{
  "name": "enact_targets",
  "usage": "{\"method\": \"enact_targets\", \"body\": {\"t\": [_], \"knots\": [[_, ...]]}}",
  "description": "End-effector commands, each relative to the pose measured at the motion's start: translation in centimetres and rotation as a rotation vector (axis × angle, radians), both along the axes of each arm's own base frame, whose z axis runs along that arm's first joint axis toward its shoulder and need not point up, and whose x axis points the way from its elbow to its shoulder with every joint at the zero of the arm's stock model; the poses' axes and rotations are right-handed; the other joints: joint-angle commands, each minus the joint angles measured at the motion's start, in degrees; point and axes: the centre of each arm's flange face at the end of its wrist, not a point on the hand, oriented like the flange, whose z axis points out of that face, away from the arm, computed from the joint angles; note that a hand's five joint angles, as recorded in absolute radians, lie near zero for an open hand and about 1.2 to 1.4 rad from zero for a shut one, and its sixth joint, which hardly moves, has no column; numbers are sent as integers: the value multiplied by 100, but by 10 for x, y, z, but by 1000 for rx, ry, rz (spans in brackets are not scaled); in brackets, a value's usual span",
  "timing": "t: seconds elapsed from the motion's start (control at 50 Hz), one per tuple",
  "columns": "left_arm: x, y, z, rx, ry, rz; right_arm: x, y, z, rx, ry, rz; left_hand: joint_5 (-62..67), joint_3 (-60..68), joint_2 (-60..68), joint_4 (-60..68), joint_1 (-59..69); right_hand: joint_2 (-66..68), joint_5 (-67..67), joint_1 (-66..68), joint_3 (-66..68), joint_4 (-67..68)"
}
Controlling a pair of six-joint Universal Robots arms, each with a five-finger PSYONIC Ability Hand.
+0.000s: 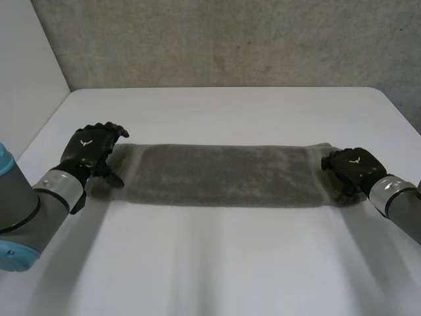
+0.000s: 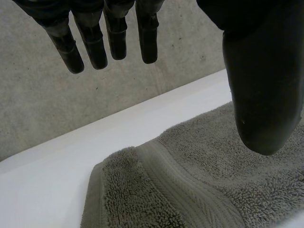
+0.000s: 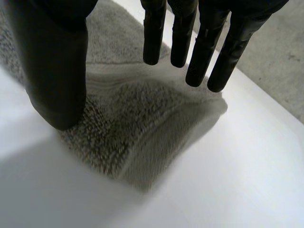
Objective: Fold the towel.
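Note:
A grey-brown towel (image 1: 217,174) lies as a long narrow strip across the middle of the white table (image 1: 223,250). My left hand (image 1: 89,148) hovers at the strip's left end, open, with straight fingers (image 2: 114,33) and the thumb (image 2: 261,95) spread above the towel's banded short edge (image 2: 190,190). At the strip's right end my right hand (image 1: 352,166) is also open. Its fingers (image 3: 190,38) hang straight over the towel's corner (image 3: 137,118), and its thumb (image 3: 52,71) stands apart just above the pile. Neither hand has cloth pinched.
A concrete wall (image 1: 230,39) rises behind the table's far edge, and a white panel (image 1: 26,72) stands at the back left. Bare tabletop extends in front of the towel and behind it.

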Motion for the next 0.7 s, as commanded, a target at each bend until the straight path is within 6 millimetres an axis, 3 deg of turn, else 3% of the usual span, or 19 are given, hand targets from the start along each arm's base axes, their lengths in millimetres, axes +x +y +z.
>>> {"method": "enact_targets", "body": {"t": [0.02, 0.12, 0.16, 0.18, 0.22, 0.26, 0.4, 0.56, 0.6, 0.68, 0.7], "knots": [[2, 1, 0, -1, -1, 5, -7, -3, -6, 20, 0, -18, -73, -272, -252, -320, -329, 137, 61, 165, 121, 112], [2, 1, 0, -4, -1, 5, -11, -6, -7, 21, 2, -30, -73, -272, -252, -320, -329, 927, 851, 956, 912, 902], [1, 2, 0, -1, -1, 4, -17, -10, -6, 15, 2, -46, -73, -272, -252, -320, -329, 2785, 2709, 2813, 2769, 2760], [1, 2, 0, -1, -1, 4, -17, -10, -6, 14, 2, -46, -73, -272, -252, -320, -329, 2794, 2719, 2823, 2779, 2770], [0, 2, 0, -1, -1, 1, -22, -14, -4, 7, 2, -60, -90, -289, -269, -336, -346, 4434, 4359, 4463, 4419, 4410], [0, 2, 0, -3, -1, 1, -25, -17, -2, 1, 3, -69, -90, -289, -269, -336, -346, 5253, 5177, 5281, 5237, 5228], [1, 1, 0, -3, -1, 4, -47, -31, 3, -24, 6, -132, -107, -306, -286, -353, -362, 5261, 5185, 5289, 5246, 5236], [3, 0, 0, -3, -1, 10, -95, -56, 17, -89, 85, -233, -123, -322, -303, -370, -379, 5261, 5185, 5289, 5246, 5236], [4, 0, 0, -4, -1, 11, -118, -66, 33, -117, 135, -286, -123, -322, -303, -370, -379, 5261, 5185, 5289, 5246, 5236], [4, 0, 0, -3, -1, 13, -126, -73, 51, -129, 157, -310, -140, -339, -319, -387, -396, 5261, 5185, 5289, 5246, 5236], [4, 0, 0, -3, -1, 13, -125, -75, 64, -141, 155, -311, -140, -339, -320, -387, -396, 5261, 5185, 5289, 5246, 5236]]}}
